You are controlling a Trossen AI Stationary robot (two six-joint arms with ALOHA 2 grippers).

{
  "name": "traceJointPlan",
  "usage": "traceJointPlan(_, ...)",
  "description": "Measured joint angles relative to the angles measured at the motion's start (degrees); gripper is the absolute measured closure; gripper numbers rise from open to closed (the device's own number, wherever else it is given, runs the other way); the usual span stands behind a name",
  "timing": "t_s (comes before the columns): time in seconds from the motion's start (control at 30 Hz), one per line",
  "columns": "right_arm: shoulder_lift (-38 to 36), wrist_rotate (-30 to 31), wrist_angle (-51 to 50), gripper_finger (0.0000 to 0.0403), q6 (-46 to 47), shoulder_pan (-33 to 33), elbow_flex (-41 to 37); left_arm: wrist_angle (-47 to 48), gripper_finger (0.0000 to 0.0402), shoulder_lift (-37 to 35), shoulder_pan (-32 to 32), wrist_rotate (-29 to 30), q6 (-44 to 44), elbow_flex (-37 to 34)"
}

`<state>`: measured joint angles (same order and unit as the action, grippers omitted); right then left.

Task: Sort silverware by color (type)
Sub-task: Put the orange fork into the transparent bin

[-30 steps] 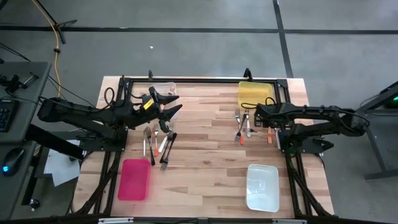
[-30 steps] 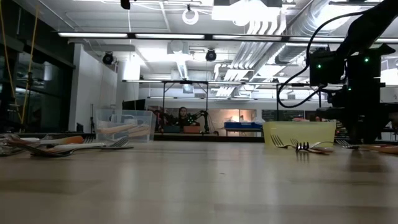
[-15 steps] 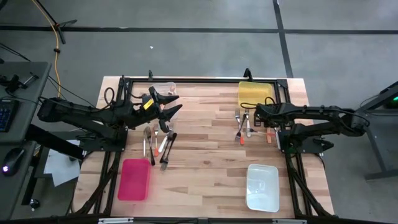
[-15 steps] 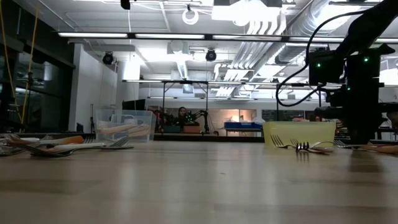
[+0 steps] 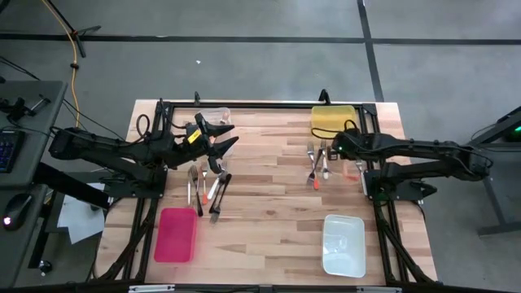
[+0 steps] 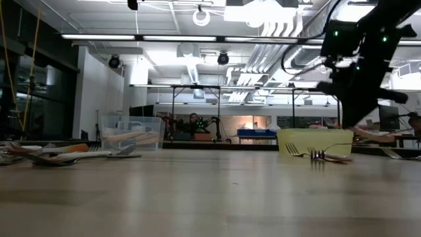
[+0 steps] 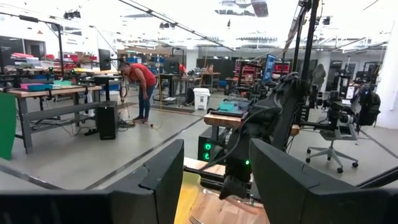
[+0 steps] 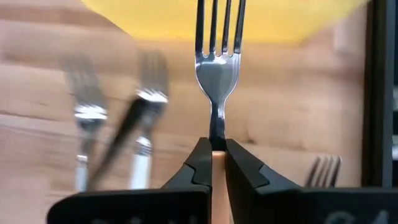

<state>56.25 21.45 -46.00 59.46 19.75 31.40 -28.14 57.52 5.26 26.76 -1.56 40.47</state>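
Observation:
My right gripper (image 8: 216, 149) is shut on an orange-handled fork (image 8: 217, 68) and hangs above the table's right side (image 5: 339, 146) (image 6: 348, 118), near the yellow bin (image 5: 332, 120). A few more pieces of silverware (image 5: 317, 159) lie flat on the wood beside it. My left gripper (image 5: 230, 136) (image 7: 217, 186) hovers open over the left pile of silverware (image 5: 207, 183), holding nothing. My right gripper pinches the fork between its two fingers where the orange handle (image 8: 216, 163) meets the metal neck. The fingers slant down from above and lie along the fork. The tines (image 8: 217, 25) point away from the fingers toward the yellow bin, and the fork is off the table.
A clear bin (image 5: 216, 114) stands at the far left, a pink bin (image 5: 175, 234) at the near left and a white bin (image 5: 343, 244) at the near right. Another fork (image 8: 323, 169) lies by the black frame rail (image 8: 380, 93) on the right.
My right gripper has risen from the table and tipped, carrying the orange-handled fork up off the wood. The left arm has kept still.

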Motion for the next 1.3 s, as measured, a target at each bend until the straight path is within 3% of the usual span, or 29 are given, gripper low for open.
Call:
traceJointPlan(0.4, -5.11, 12.34, 1.69, 0.0397, -6.45, -7.65, 6.43, 0.00, 0.0229, 0.00, 0.04, -0.02, 1.59, 0.00)
traceJointPlan(0.57, -6.10, 12.68, 17.03, 0.0397, -14.47, -10.07, 7.19, 0.00, 0.0229, 0.00, 0.02, -0.02, 2.43, 0.00)
traceJointPlan(0.83, -2.78, 1.17, 55.05, 0.0397, -29.72, -10.95, 7.23, 0.05, 0.0229, 0.02, 0.00, 1.04, 5.37, 0.00)
traceJointPlan(0.93, -0.94, -6.28, 64.69, 0.0397, -33.21, -10.93, 7.35, 0.50, 0.0229, 0.02, -0.21, -3.21, 8.79, 0.00)
traceJointPlan(1.1, 2.97, -17.00, 66.38, 0.0397, -36.32, -11.69, 12.34, 1.20, 0.0229, 0.96, -0.92, -11.72, 14.01, 0.02)
traceJointPlan(1.3, 7.49, -23.06, 64.27, 0.0397, -42.94, -13.74, 19.93, 1.01, 0.0229, 2.65, -0.92, -12.74, 14.49, 0.02)
